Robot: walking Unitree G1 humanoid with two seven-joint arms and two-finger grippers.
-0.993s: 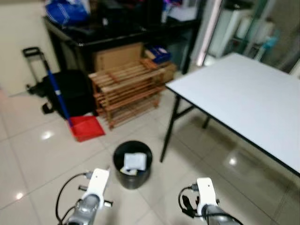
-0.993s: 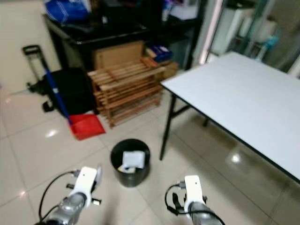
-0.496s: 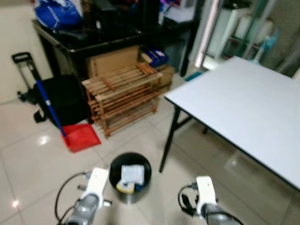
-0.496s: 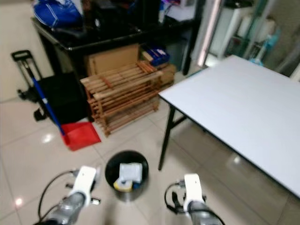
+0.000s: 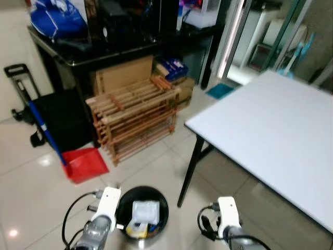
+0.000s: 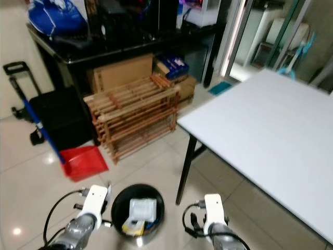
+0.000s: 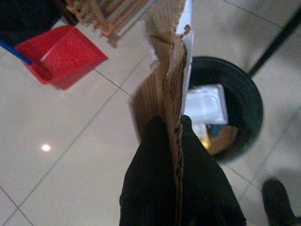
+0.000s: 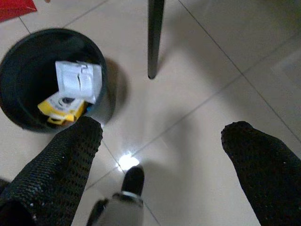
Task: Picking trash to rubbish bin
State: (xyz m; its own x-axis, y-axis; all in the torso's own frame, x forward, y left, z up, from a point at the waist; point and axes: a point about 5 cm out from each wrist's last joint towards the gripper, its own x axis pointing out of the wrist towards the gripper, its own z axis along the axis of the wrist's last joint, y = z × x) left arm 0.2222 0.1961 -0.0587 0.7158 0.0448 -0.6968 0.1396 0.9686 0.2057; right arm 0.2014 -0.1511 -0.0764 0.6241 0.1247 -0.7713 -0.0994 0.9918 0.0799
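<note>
The left gripper (image 7: 176, 136) pinches a torn piece of corrugated cardboard (image 7: 165, 61) edge-on between its two black fingers, holding it just beside and above the round black bin (image 7: 247, 101), which stands on glossy beige floor tiles (image 7: 70, 141). Inside the bin lie a white plastic tray (image 8: 77, 79) and a yellow wrapper (image 8: 61, 109). Beyond the left gripper sit a red dustpan (image 7: 59, 54) on a blue handle, a slatted wooden rack (image 5: 132, 117) and a dark cabinet (image 5: 104, 44) with cardboard boxes under it. The right gripper (image 8: 162, 155) hangs with its textured black fingers spread wide and nothing between them; the bin is beside it, and the thin black leg (image 8: 155, 37) of a white table (image 5: 276, 130) stands just ahead.
</note>
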